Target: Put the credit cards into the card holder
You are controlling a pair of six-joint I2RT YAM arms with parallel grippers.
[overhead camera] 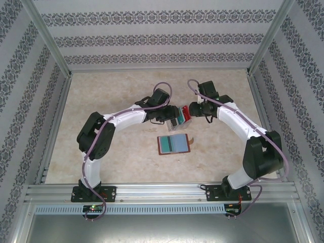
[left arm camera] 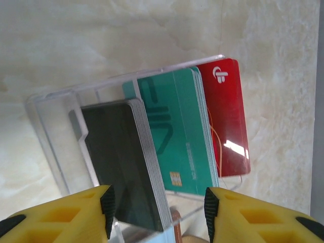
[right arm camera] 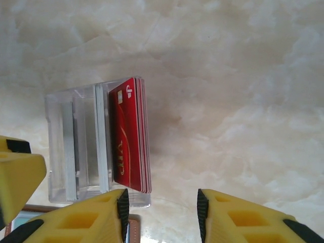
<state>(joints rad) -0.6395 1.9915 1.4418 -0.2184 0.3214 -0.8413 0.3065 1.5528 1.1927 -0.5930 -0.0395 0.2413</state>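
A clear plastic tray (left arm camera: 53,147) holds the credit cards upright in three stacks: dark grey (left arm camera: 119,162), teal (left arm camera: 174,131) and red (left arm camera: 225,116). My left gripper (left arm camera: 159,212) hangs open just over the tray, the grey stack's near end showing between its pads without touching them. My right gripper (right arm camera: 162,215) is open beside the red cards (right arm camera: 129,136), with bare table between its pads. From above, the left gripper (overhead camera: 171,119) and right gripper (overhead camera: 194,111) flank the tray (overhead camera: 183,115). The card holder (overhead camera: 173,144) lies open in front, a teal card face showing in it.
The brown edge of the card holder (right arm camera: 134,228) shows just under the right gripper's left finger. Aluminium frame rails (overhead camera: 162,192) run along the near edge, and patterned walls close in the marble table (overhead camera: 116,91) on three sides.
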